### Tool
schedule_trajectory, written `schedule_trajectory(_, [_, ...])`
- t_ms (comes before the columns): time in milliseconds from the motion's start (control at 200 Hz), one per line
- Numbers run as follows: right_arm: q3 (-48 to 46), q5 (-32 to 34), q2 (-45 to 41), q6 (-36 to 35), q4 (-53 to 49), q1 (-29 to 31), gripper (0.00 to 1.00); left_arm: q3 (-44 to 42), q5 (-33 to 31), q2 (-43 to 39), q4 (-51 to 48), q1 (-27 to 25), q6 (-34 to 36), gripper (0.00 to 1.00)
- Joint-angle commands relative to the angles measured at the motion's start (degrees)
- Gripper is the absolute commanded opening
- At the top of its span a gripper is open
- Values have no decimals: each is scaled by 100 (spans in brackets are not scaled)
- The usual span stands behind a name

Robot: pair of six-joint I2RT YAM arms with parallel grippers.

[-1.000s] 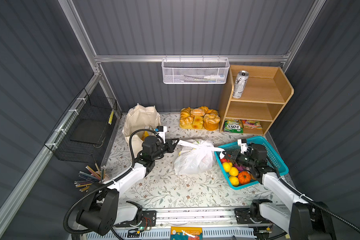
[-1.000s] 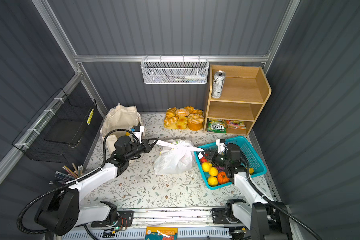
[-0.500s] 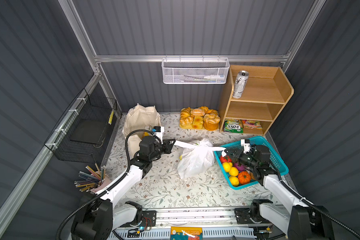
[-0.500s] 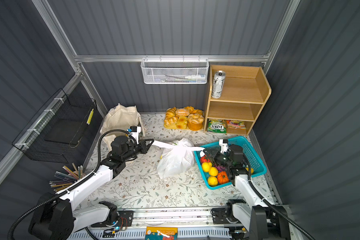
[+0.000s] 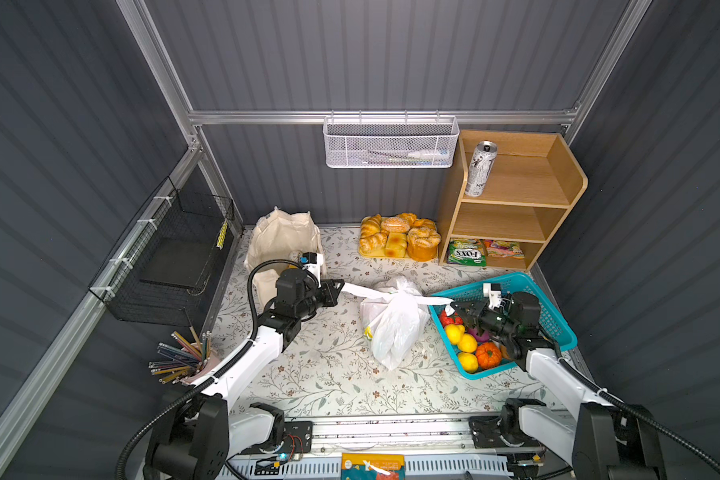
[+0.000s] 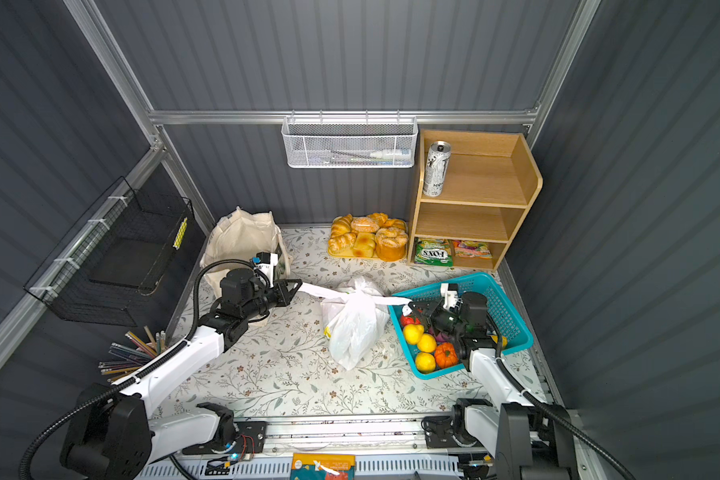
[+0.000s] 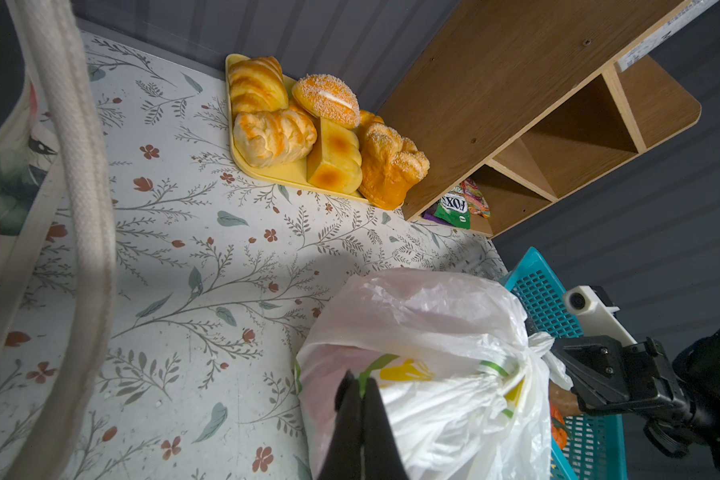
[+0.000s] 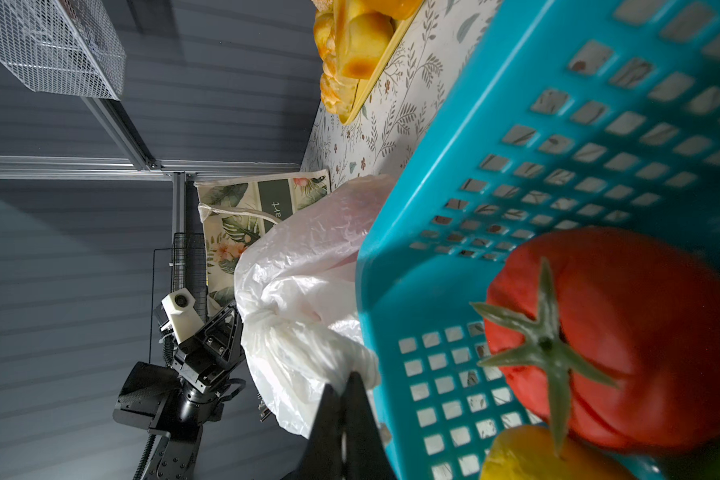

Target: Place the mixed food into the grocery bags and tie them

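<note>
**Both grippers clamped on the plastic bag's handles**

The thin translucent white plastic carrier bag point(image 5: 395, 332) sits mid-table on the floral-patterned table point(image 5: 329, 374). It lies between the cream canvas tote with dark-green print point(image 5: 281, 237) and the turquoise plastic mesh basket point(image 5: 516, 278). Its two handles stretch sideways from a bunched neck at the top.

The left gripper point(image 5: 342, 288) is closed tight on the end of one handle, on the tote's side. The right gripper point(image 5: 449, 306) is closed tight on the other handle, over the basket's near corner. In both wrist views the dark fingers are pressed together against white film.

Yellow and green colour shows through the bag, but its contents cannot be made out. The tall silver-white drink can point(image 5: 479, 168) stands upright on the top shelf of the wooden shelf unit point(image 5: 558, 178), well apart from both bags.
</note>
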Motion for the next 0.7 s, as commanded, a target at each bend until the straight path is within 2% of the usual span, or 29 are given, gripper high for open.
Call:
schedule_trajectory(0, [322,663,70,-392,-536,-373,0,403,-524,11,-120,464,502,10])
schedule_trajectory(65, [476,626,-51,-615,-822,-317,18,516,-371,3,-199,461,632,24])
schedule_trajectory(155, [786,771,-372,-979,-1471,-191,41,640,-225,-78,-290,466,807,39])
schedule_trajectory(205, [1019,978,-568,-1222,-1915,-91,47,733,-191,-132,-386,459,888,46])
schedule_trajectory(225, [1109,1078,-640,-1311,-2087,-40,50,768,-177,-158,-430,464,928,55])
schedule_trajectory(265, [1329,1344,-774,-1475,-2470,75,54,856,-174,-203,-528,459,1004,63])
schedule_trajectory(340, [1700,1864,-973,-1816,-2977,352,60,1008,-132,-301,-654,462,1073,71])
schedule_trajectory(385, [1997,2118,-964,-2068,-3240,610,63,1125,-131,-347,-710,465,1100,79])
schedule_trajectory(390, [2023,2150,-956,-2096,-3268,642,63,1132,-131,-357,-715,466,1100,80])
schedule_trajectory(405, [2132,2216,-908,-2205,-3350,746,65,1169,32,-363,-720,466,1105,96])
schedule_trajectory(415, [2213,2272,-879,-2263,-3409,809,65,1197,72,-379,-732,461,1108,99])
schedule_trajectory(545, [3255,2904,-104,-3115,-4175,1761,73,1652,236,-360,-906,457,1173,100])
schedule_trajectory(695, [4363,3346,1103,-3794,-4810,2559,79,2336,-33,-214,-1494,457,1599,100])
